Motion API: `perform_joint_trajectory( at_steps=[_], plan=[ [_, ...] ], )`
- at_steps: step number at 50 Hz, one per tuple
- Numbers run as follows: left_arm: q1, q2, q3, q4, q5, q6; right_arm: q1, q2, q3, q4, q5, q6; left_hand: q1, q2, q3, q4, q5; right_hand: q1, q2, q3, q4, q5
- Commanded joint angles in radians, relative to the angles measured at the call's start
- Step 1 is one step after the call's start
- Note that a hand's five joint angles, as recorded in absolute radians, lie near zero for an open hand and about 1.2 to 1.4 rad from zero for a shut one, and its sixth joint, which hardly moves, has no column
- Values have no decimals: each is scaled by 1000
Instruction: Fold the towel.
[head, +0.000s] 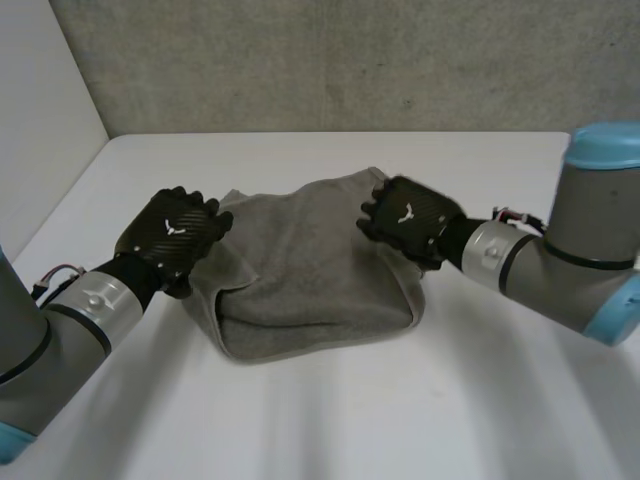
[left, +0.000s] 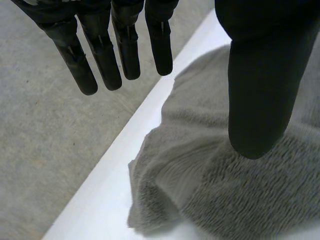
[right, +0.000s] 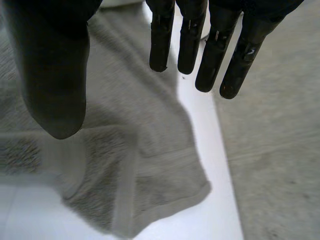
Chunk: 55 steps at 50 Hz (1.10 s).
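Towel (head: 300, 270) seen mid-table (head: 480, 400), doubled over once, far edge ragged. Left hand (head: 172, 236) at left edge, right hand (head: 406, 218) at right edge. Fingers straight on both, nothing gripped. Tidying and further fold judged outstanding.

Left hand (head: 175, 235) and right hand (head: 408, 218): black weave, white emblem; silver wrists (head: 490, 255), grey arms (head: 590, 235), light-blue cap (head: 605, 145) at three o'clock.

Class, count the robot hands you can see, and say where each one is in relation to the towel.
2. The left hand is at the grey towel's left edge; the right hand is at its far right corner. Both have straight fingers and hold nothing.
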<state>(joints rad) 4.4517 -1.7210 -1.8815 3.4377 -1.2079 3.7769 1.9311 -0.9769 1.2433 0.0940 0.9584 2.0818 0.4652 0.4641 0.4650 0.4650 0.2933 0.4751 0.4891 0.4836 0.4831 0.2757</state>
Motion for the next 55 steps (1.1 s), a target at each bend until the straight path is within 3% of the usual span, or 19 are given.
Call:
perform_joint_trajectory(
  at_steps=[1,11,13,21,32,44,52,55],
  plan=[
    [17,-9,-2,-55,47,153,11,139,-85,55,72,-135,77,78,77,77,74,-26,-40,-35,-34,-1],
    [20,-9,-1,-164,172,201,23,251,-139,52,134,-261,74,75,74,74,72,88,74,80,80,113],
    [21,-11,2,-170,197,202,26,247,-140,46,152,-255,74,75,74,74,72,383,369,375,375,408],
    [26,-40,31,-167,199,205,8,169,-88,0,198,-195,80,81,80,80,77,912,898,904,904,937],
    [24,-104,78,-170,200,205,-113,12,111,-50,200,38,136,137,136,136,133,921,907,913,913,946],
    [5,-161,73,-170,200,213,-245,-144,332,-73,187,104,130,131,130,130,127,921,907,913,913,946],
    [9,-190,50,-203,185,397,-293,-189,439,-140,180,104,148,149,148,148,145,921,907,913,913,946],
    [21,-186,24,-268,182,457,-300,-189,443,-148,178,104,331,332,332,332,329,921,907,913,913,946]
  ],
)
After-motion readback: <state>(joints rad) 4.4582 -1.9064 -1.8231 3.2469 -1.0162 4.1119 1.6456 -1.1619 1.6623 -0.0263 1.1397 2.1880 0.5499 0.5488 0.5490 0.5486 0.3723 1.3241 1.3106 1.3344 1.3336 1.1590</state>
